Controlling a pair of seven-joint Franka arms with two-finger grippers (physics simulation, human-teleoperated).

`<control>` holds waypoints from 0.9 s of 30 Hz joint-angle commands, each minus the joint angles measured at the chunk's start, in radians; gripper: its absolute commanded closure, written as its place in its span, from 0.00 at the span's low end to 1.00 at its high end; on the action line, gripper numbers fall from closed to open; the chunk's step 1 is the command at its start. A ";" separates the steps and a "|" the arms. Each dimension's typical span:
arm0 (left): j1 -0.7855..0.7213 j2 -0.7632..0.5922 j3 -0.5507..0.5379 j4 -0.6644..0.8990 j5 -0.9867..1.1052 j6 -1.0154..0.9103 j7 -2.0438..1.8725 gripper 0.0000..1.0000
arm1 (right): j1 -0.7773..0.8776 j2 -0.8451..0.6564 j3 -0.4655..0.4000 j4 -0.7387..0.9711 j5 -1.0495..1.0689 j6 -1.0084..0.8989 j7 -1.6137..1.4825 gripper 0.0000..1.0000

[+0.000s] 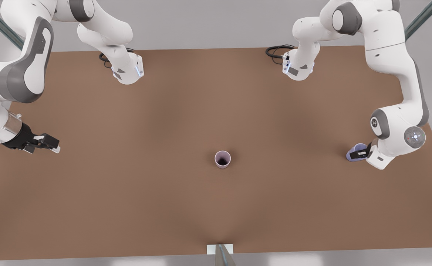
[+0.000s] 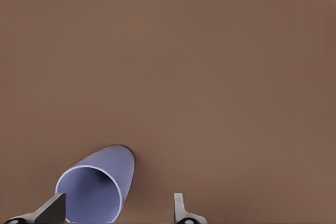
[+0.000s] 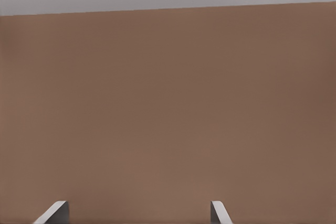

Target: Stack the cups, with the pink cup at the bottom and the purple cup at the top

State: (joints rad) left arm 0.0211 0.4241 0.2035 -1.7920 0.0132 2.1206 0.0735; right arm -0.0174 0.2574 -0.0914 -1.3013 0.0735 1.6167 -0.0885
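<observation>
**Left gripper closes in on upright purple cup**

Left gripper, at the front view's right, sits low over the brown table with fingers spread and gripping nothing; the purple cup stands upright there, open mouth toward the wrist camera, one finger just beside its rim. Right gripper waits open and empty at the front view's left. Upright at mid-table stands the pink cup, well apart. No readable writing shows.

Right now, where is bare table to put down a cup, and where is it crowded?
Free: the wide brown table between the pink cup and the open right gripper. Crowded: the front view's right edge, where the open left gripper straddles the purple cup.
</observation>
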 commanded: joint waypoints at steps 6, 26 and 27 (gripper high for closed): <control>0.010 0.031 0.010 -0.118 -0.007 0.203 0.014 0.00 | -0.003 0.003 -0.002 0.001 -0.008 0.014 -0.073 0.00; 0.006 0.024 0.004 -0.138 -0.027 0.142 -0.009 0.79 | 0.001 0.003 -0.001 -0.001 -0.027 0.049 -0.076 0.00; -0.006 0.001 0.001 -0.136 -0.027 0.124 -0.009 0.79 | 0.001 0.003 -0.001 -0.001 -0.026 0.049 -0.076 0.00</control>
State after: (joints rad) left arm 0.0163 0.4352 0.2070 -1.9294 -0.0076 2.2902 0.0605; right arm -0.0172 0.2624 -0.0918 -1.3029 0.0478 1.6638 -0.1469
